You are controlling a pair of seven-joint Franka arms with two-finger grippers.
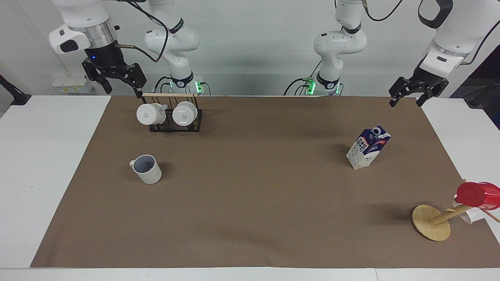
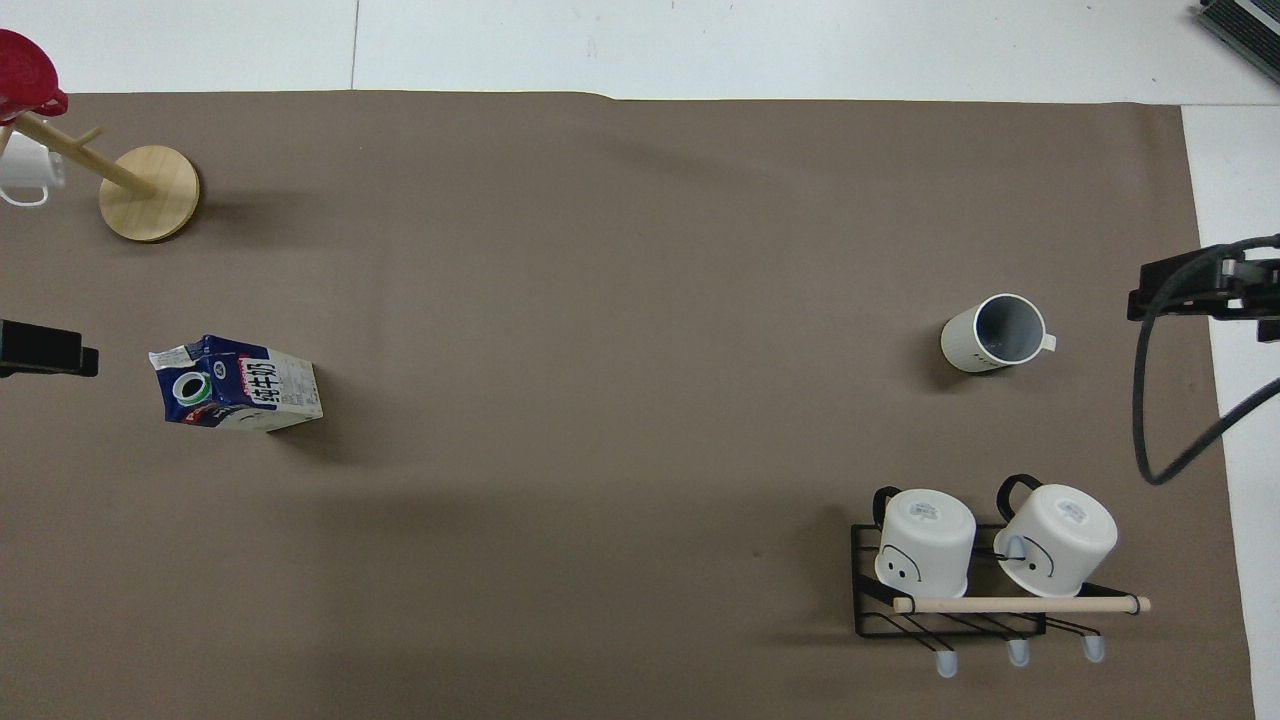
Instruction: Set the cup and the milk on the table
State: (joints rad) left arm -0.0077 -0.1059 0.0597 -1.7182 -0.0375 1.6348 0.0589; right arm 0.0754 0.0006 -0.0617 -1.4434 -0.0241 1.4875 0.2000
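Note:
The cup (image 1: 146,169), off-white with a bluish-grey inside, stands upright on the brown mat (image 1: 254,195) toward the right arm's end; it also shows in the overhead view (image 2: 995,333). The milk (image 1: 368,147), a blue and white carton, stands on the mat toward the left arm's end, seen too in the overhead view (image 2: 240,385). My right gripper (image 1: 122,89) is open and empty, raised at the mat's edge, well apart from the cup. My left gripper (image 1: 406,102) is open and empty, raised at the mat's other side edge, apart from the milk.
A black wire rack (image 1: 172,125) with two white mugs (image 2: 985,545) stands nearer to the robots than the cup. A wooden mug tree (image 1: 431,222) carrying a red cup (image 1: 478,194) stands farther from the robots than the milk. White tabletop (image 1: 47,164) flanks the mat.

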